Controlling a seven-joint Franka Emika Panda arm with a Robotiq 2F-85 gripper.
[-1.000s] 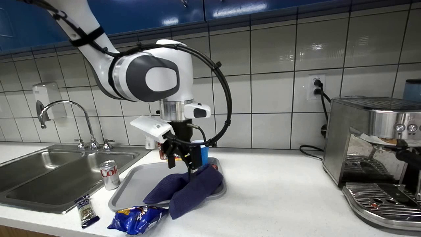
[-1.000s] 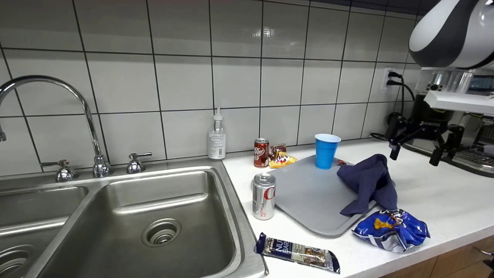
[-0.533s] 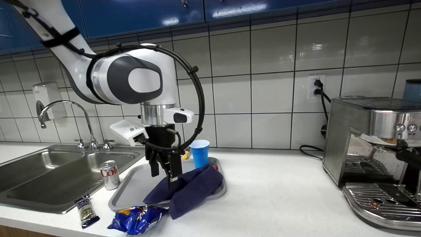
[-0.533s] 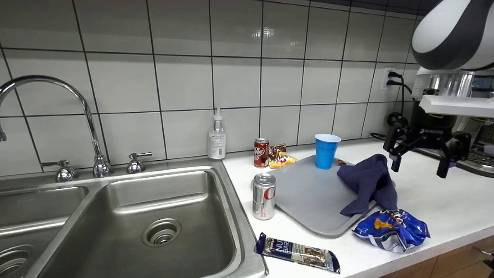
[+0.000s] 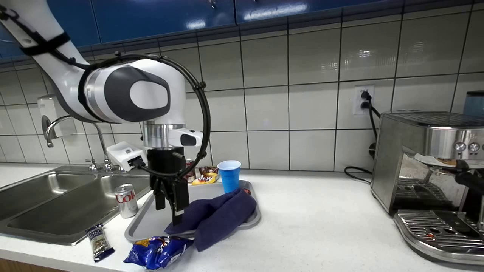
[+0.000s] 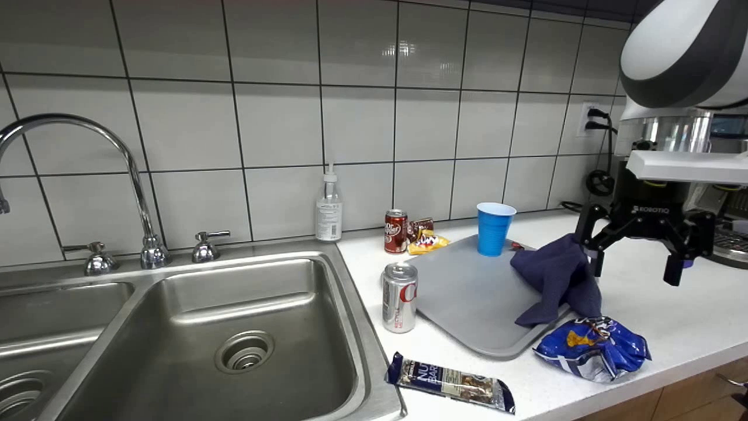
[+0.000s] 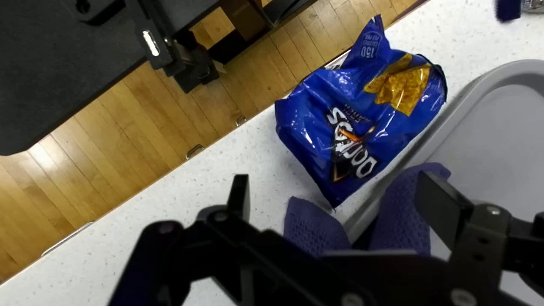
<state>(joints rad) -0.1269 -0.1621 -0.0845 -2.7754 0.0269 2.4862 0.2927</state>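
Surface [image 5: 310,219]: tray [image 6: 461,304] on it. Towel [image 5: 227,223] drapes over tray's rim: soft, likely light; pinch a raised fold. Pincer [image 6: 634,270] near towel, spread wide, nothing gripped; towel contact unclear. Bag [image 7: 361,114] between tray and surface's front edge: probably light, slick, crushable; grip narrow end gently.

A pale tile wall [image 5: 314,105], dark-grouted, runs along the back edge of the white counter [image 5: 302,211], under glossy blue cabinets [image 5: 162,19] that catch streaks of light [image 5: 276,11]. Below the counter's front edge sit wooden panels [image 6: 692,393]; past that edge lies a honey-coloured plank floor [image 7: 127,127], shining in one patch.
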